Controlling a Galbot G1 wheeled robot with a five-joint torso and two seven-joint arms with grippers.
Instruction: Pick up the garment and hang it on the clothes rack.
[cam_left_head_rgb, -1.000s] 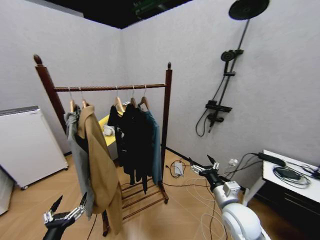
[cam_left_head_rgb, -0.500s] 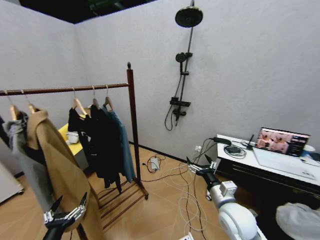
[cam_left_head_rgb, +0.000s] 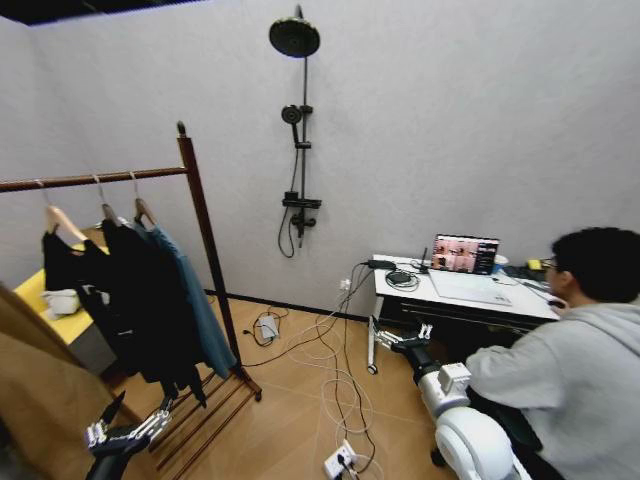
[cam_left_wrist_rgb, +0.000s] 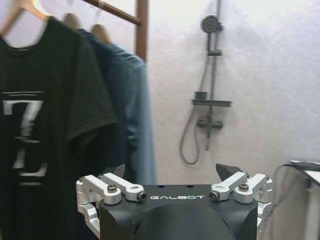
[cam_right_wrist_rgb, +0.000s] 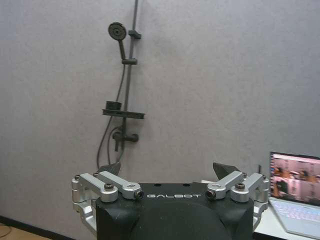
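The garment (cam_left_head_rgb: 197, 302), a dark teal long shirt, hangs on a wooden hanger at the right end of the clothes rack (cam_left_head_rgb: 205, 240), beside its reddish-brown post. The left wrist view has the garment (cam_left_wrist_rgb: 136, 110) behind a black printed T-shirt, under the clothes rack (cam_left_wrist_rgb: 142, 22). My left gripper (cam_left_head_rgb: 140, 408) is low at the left, in front of the hanging clothes, open and empty (cam_left_wrist_rgb: 172, 171). My right gripper (cam_left_head_rgb: 403, 328) is held out toward the desk, open and empty (cam_right_wrist_rgb: 167, 169).
Dark clothes (cam_left_head_rgb: 135, 300) and a tan coat (cam_left_head_rgb: 35, 395) hang on the rack. A black shower pole (cam_left_head_rgb: 301, 140) is on the wall. Cables (cam_left_head_rgb: 330, 365) and a power strip (cam_left_head_rgb: 338, 460) lie on the floor. A desk (cam_left_head_rgb: 500, 305) with a laptop (cam_left_head_rgb: 463, 255) and a seated person (cam_left_head_rgb: 575, 350) are at the right.
The camera has turned to the right, so the rack now sits at the picture's left and the desk and person have come into view. Both grippers stay open.
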